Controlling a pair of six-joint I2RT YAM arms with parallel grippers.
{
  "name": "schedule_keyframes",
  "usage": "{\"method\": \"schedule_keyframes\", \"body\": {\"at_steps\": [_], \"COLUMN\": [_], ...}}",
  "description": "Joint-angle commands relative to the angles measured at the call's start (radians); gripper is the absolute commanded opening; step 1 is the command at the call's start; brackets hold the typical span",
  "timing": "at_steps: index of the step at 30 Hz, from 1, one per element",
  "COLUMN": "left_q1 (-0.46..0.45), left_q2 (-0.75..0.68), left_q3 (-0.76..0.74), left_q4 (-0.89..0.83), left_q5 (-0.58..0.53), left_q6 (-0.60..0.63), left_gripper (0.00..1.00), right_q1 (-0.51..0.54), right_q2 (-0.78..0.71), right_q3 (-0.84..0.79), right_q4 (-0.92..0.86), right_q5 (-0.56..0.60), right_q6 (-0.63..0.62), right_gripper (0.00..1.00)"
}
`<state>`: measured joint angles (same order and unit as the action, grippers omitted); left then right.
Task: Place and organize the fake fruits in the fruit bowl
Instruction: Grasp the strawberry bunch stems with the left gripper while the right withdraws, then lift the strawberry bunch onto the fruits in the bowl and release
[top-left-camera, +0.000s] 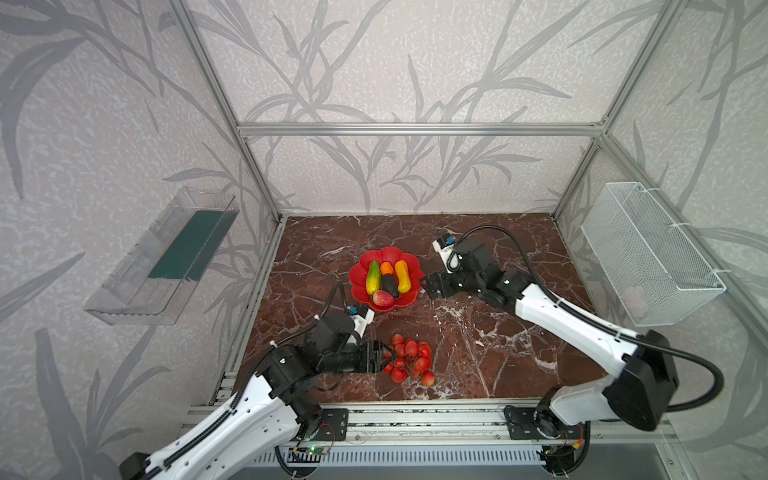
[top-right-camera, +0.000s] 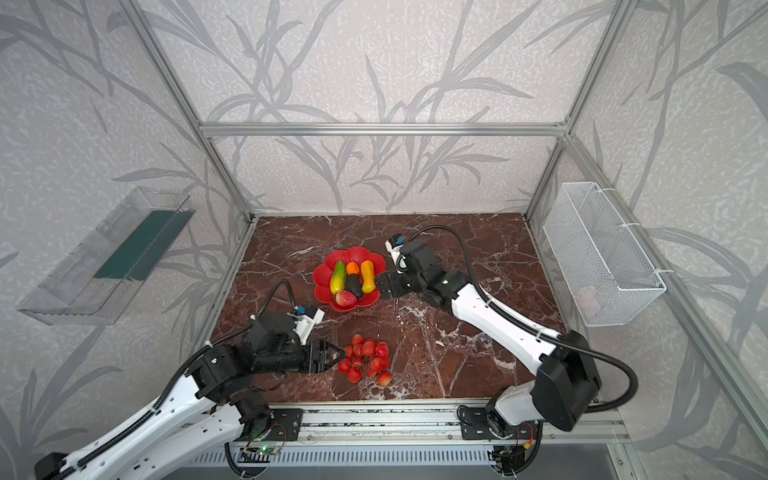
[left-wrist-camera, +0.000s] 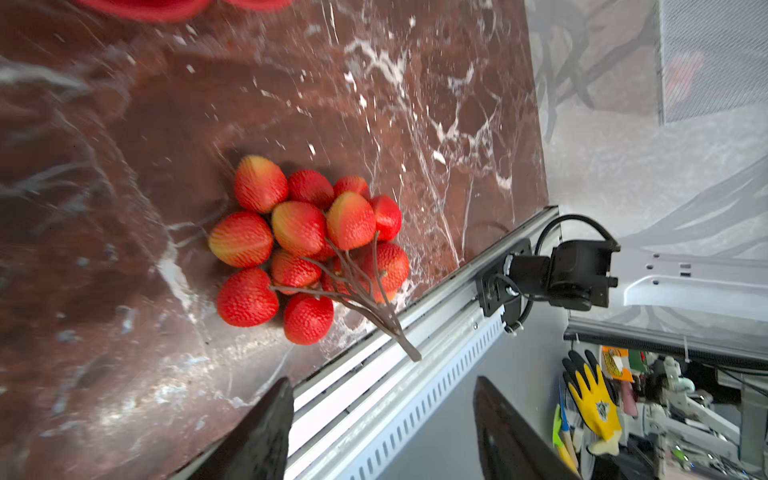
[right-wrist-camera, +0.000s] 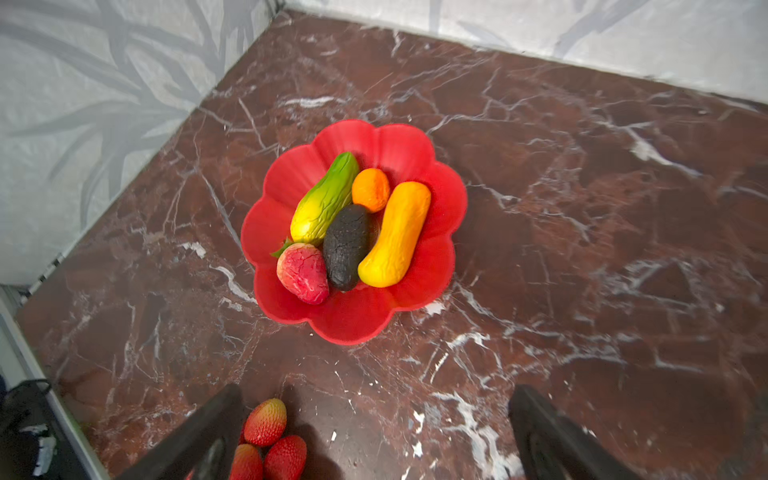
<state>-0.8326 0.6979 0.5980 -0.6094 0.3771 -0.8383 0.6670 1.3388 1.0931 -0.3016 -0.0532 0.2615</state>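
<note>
Judging from what is laid in the fruit bowl (top-left-camera: 388, 252), how much of the job can be counted as done?

Most of it. Five pieces are seen inside, read from 9 to 3 o'clock: the green-yellow cucumber piece (top-left-camera: 373, 277), then the small orange (top-left-camera: 387, 268) at 12, the dark avocado (top-left-camera: 390, 284) in the middle and the red-yellow apple (top-left-camera: 382, 298) at 6, then the yellow-orange gourd piece (top-left-camera: 402, 275). Only the bunch of red berries (top-left-camera: 409, 361) is not yet in, lying on the marble table (top-left-camera: 498, 332) at 6 o'clock of the bowl.

And how are the grippers found?

The left gripper (top-left-camera: 385, 356) is held at 9 o'clock of the bunch, jaws parted and nothing gripped; the berries are not touched. The right gripper (top-left-camera: 426, 287) is placed at 3 o'clock of the bowl, just beside the rim, jaws spread wide and empty.

What room is given for the last move?

The bunch is bounded closely at 6 o'clock by the front rail (top-left-camera: 415, 413), toward which its stem (left-wrist-camera: 401, 344) is pointed. Bare marble is offered between bunch and bowl. Inside the bowl the middle is taken up, so only the petals at the rim are judged free.
</note>
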Motion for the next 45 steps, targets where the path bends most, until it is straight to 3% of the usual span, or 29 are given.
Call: {"method": "schedule_keyframes", "body": {"at_steps": [1, 6, 15, 28, 33, 40, 45], "left_q1": [-0.094, -0.192, -0.212, -0.210, -0.209, -0.198, -0.112], "left_q2": [0.073, 0.228, 0.370, 0.430, 0.422, 0.395, 0.380], "left_q3": [-0.034, -0.025, -0.018, -0.021, -0.013, 0.029, 0.178], "left_q4": [0.144, 0.240, 0.320, 0.398, 0.421, 0.451, 0.357], "left_q5": [-0.063, -0.077, -0.045, -0.040, -0.045, -0.068, -0.035], "left_q6": [-0.114, -0.143, -0.172, -0.207, -0.212, -0.173, -0.068], "left_gripper": [0.69, 0.69, 0.65, 0.18, 0.04, 0.00, 0.00], "right_q1": [-0.038, -0.064, -0.072, -0.086, -0.088, -0.090, -0.099], "right_q2": [-0.107, -0.215, -0.282, -0.303, -0.303, -0.322, -0.374], "right_q3": [-0.102, -0.193, -0.263, -0.294, -0.295, -0.306, -0.316], "right_q4": [0.021, -0.015, -0.021, -0.021, -0.018, -0.020, -0.027], "right_q5": [0.004, 0.006, 0.000, 0.002, 0.001, 0.022, 0.052], "right_q6": [0.063, 0.084, 0.109, 0.118, 0.124, 0.125, 0.112], "right_gripper": [0.99, 0.99, 0.99, 0.99, 0.99, 0.99, 0.99]}}
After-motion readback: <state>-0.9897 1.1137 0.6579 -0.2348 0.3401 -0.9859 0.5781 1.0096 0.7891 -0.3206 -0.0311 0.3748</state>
